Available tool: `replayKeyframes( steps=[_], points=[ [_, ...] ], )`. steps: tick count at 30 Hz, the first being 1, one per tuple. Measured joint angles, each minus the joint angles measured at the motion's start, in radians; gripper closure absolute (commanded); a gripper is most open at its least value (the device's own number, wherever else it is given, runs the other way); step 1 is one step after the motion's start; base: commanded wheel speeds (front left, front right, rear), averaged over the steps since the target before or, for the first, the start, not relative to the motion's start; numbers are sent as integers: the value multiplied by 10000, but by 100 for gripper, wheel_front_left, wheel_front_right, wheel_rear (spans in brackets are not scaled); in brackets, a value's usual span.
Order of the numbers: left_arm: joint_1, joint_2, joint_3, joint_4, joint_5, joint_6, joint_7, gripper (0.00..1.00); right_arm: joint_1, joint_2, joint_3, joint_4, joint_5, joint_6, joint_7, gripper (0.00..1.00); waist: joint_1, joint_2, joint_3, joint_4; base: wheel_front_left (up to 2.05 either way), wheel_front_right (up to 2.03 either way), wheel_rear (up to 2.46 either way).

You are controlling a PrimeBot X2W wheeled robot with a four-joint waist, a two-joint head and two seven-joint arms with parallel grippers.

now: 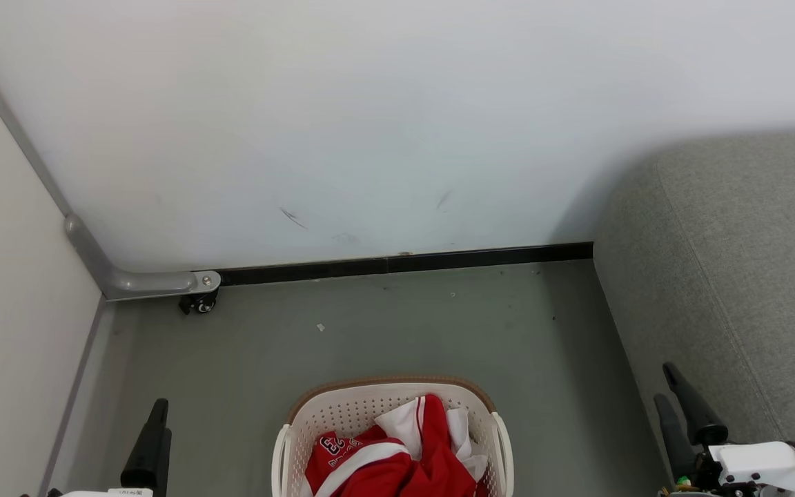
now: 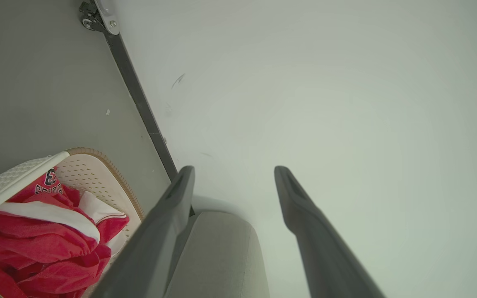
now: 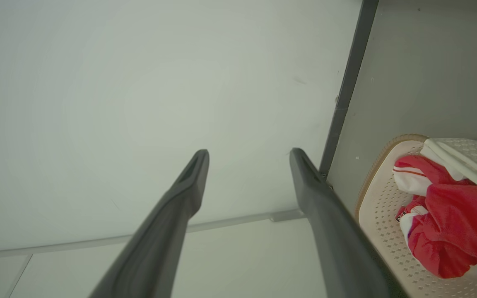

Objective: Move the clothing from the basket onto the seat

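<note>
While the left gripper and right gripper stand spread and empty and the clothing lies heaped in the basket near the seat, I judge a deep reach may snag the basket wall.

Left hand and right hand sit low at either side — fingers parted, pointing forward, holding nothing.

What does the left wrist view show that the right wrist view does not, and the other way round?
Left wrist view: the grey seat, a caster and the open left tool. Right wrist view: a pale side panel and the open right tool. Shared: the basket of red clothing, the white wall, the black baseboard.
</note>
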Motion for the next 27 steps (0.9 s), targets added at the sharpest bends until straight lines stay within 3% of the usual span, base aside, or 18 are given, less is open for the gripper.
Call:
replayKeyframes(
  steps=[6,20,27],
  points=[
    [-78,240,-161,-228,474,0,-251,0,-169,-134,222,54,-713,0,-150,0,20,0,-10,0,0,0,0],
    [-224,940,-1058,-577,2318,0,-1141,0,-594,-159,560,94,-3229,2,-633,0,140,0,-160,-37,0,0,0],
    [-276,1193,-1436,-575,3331,-2,-1402,0,-628,-161,763,65,-4753,2,-903,0,169,0,-239,-47,0,0,0]
  ],
)
